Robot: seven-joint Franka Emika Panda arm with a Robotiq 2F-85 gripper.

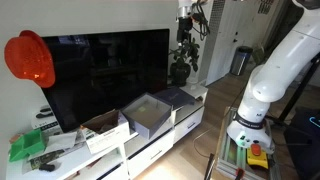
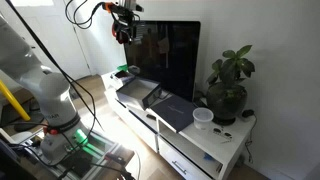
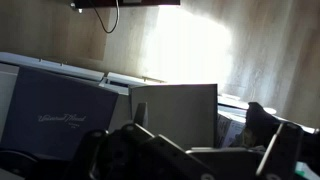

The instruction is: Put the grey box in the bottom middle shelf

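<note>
The grey box (image 1: 150, 113) is dark blue-grey with a light grey inside. It sits on top of the long white TV bench (image 1: 160, 148), in front of the TV, and it shows in both exterior views (image 2: 148, 96). The bench's lower middle compartment is seen edge-on and hard to make out. My gripper (image 1: 188, 14) hangs high above the bench near the TV's top edge, far from the box (image 2: 123, 24). In the wrist view its fingers (image 3: 210, 140) are spread apart with nothing between them, and a light grey panel (image 3: 175, 112) lies beyond them.
On the bench top there are also a darker charcoal box (image 1: 181, 97), a white-sided box with brown contents (image 1: 106, 129), a green item (image 1: 28, 146), a white cup (image 2: 203, 118) and a potted plant (image 2: 228, 92). A red hard hat (image 1: 30, 58) hangs by the TV (image 1: 105, 75).
</note>
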